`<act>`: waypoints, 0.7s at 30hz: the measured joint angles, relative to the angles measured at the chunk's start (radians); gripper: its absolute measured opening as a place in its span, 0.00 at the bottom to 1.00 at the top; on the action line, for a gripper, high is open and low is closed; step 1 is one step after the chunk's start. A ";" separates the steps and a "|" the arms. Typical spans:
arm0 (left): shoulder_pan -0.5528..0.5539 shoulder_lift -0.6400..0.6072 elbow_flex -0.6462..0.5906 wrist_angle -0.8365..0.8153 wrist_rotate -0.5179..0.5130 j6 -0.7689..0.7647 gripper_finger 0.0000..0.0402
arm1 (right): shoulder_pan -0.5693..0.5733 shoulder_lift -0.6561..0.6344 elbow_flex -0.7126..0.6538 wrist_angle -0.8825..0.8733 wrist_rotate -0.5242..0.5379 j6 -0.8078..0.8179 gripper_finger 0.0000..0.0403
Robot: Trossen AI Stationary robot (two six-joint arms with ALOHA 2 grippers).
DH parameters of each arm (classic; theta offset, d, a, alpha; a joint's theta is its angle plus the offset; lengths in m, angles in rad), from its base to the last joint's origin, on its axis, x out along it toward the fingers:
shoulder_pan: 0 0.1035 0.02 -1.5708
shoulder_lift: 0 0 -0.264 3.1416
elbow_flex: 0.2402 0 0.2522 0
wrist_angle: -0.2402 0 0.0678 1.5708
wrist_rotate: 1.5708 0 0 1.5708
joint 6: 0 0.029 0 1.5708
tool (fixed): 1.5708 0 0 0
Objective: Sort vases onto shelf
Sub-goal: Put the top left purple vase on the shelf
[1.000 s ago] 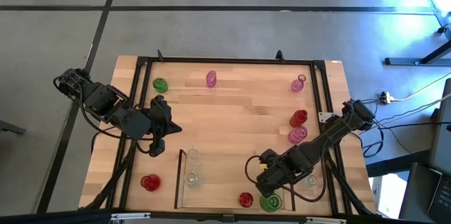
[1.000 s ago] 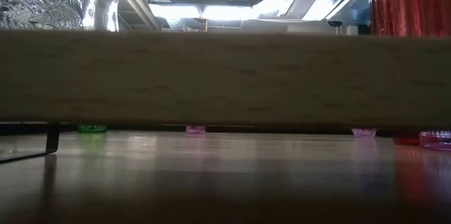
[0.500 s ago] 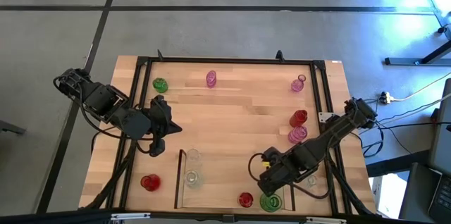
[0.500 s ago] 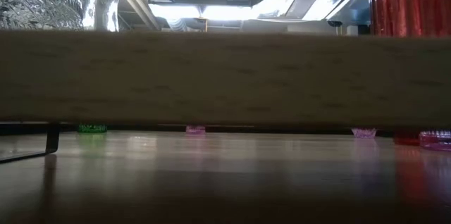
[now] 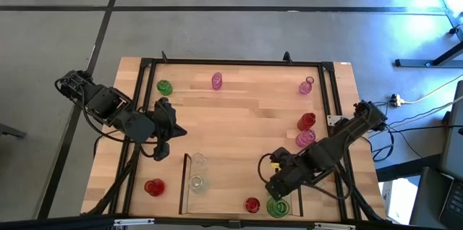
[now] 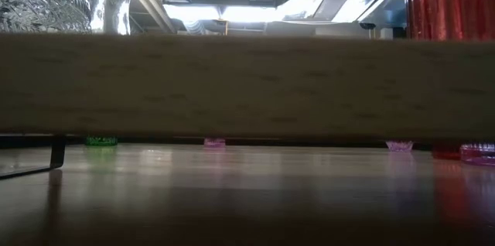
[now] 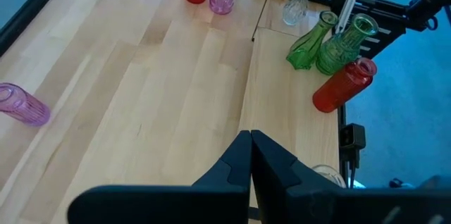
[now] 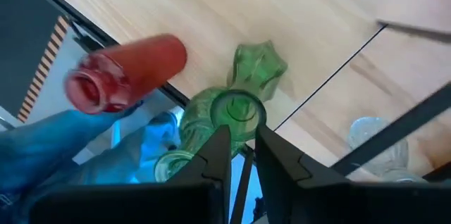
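In the high view the shelf (image 5: 183,186) lies at the table's near edge. In it stand two clear vases (image 5: 197,182), a red vase (image 5: 251,205) and green vases (image 5: 276,207). My right gripper (image 5: 273,184) hangs over the green vases. In its wrist view the fingers are a narrow gap apart (image 8: 242,132), just over the mouth of a green vase (image 8: 237,108), with a second green vase (image 8: 258,65) and the red vase (image 8: 130,69) beside it. My left gripper (image 5: 160,151) is shut (image 7: 251,137), left of the shelf, and touches nothing. My right gripper points down at the mouth (image 8: 237,108) of the upright green vase, which stands on the shelf floor. Its fingertips (image 8: 223,134) overlap the rim in the wrist view. Whether they touch it, I cannot tell.
On the open table stand a green vase (image 5: 165,87), pink vases (image 5: 217,80) (image 5: 307,86) (image 5: 304,138) and a red vase (image 5: 306,121); another red vase (image 5: 153,186) is left of the shelf. A black frame (image 5: 145,67) borders the tabletop. A wooden board (image 6: 247,83) blocks the middle of the low view.
My right gripper has risen a little, staying above the green vases. The vases have kept their places.
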State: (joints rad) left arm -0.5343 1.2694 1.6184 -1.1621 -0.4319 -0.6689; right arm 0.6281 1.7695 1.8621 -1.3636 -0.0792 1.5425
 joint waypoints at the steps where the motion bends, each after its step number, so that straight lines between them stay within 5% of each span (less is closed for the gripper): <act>1: 0.000 0.000 0.000 0.000 -0.004 0.000 0.00 | 0.000 0.000 0.021 -0.015 0.018 -0.001 0.13; 5: 0.000 0.000 0.000 -0.004 -0.023 -0.002 0.00 | 0.000 0.000 0.112 -0.076 0.144 -0.027 0.13; 13: 0.001 0.000 0.000 -0.038 -0.083 -0.001 0.00 | 0.000 0.000 0.208 -0.085 0.564 -0.206 0.13; 18: 0.059 0.000 0.000 0.004 -0.223 -0.032 0.00 | 0.000 -0.013 0.208 -0.125 0.694 -0.289 0.13; 21: 0.174 0.000 0.000 0.048 -0.142 -0.005 0.00 | 0.000 -0.033 0.208 -0.190 0.744 -0.322 0.13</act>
State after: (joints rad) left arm -0.3604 1.2694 1.6188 -1.1141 -0.5743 -0.6741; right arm 0.6281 1.7362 2.0697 -1.5533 0.6648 1.2208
